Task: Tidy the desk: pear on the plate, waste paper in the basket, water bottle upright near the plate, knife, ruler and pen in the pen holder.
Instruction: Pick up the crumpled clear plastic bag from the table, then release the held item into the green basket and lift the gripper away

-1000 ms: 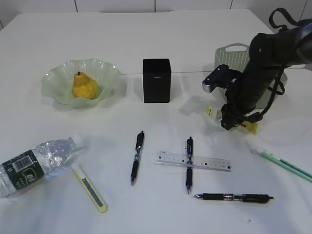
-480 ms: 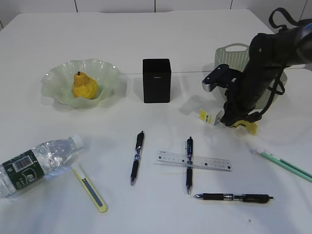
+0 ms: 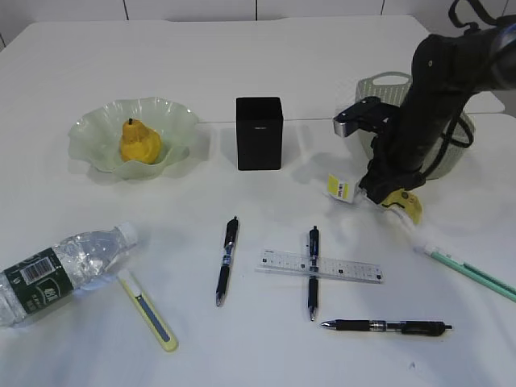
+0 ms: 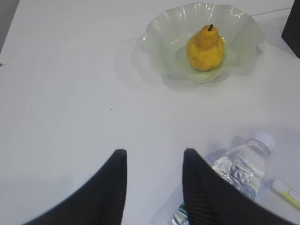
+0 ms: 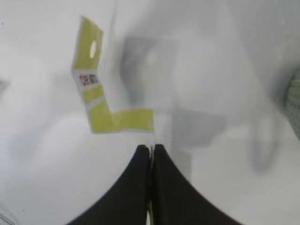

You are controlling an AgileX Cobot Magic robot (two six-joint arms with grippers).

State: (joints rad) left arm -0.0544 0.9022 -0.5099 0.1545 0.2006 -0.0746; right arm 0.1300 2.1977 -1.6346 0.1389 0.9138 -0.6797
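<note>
I read the containers first. The plate [image 3: 97,129], upper left of the exterior view, holds the pear [image 3: 139,142], upright with its stem up. The black holder [image 3: 259,133] stands at upper centre; I cannot see into it. The basket [image 3: 379,85] sits at upper right, mostly hidden behind the right arm, and I cannot tell its contents.

The right gripper [image 5: 151,149] has its jaws together, pinching the yellow-and-white paper [image 5: 96,101] by its middle. In the exterior view the paper [image 3: 342,189] hangs out on both sides of the jaws, in front of the basket and not in it.

Against the frame one second back, the jaws were apart then and the paper lay low beside them. The paper now sits higher, with its label end standing out to the left. The other items match their earlier places.

The bottle [image 3: 60,270] lies on its side at lower left, well apart from the plate. The knife [image 3: 148,310] lies just right of it. Two pens [image 3: 226,260] [image 3: 313,272] and the ruler [image 3: 320,267] lie at lower centre, the ruler crossing the second pen. A third pen [image 3: 387,326] lies below them, and a green one [image 3: 468,272] lies at the right edge.

The right wrist view and the exterior view both show the pinch itself. Only the left wrist view shows the left gripper [image 4: 154,157]: jaws apart, holding nothing, above bare table [image 4: 70,93] between plate [image 4: 159,42] and bottle [image 4: 239,164].
</note>
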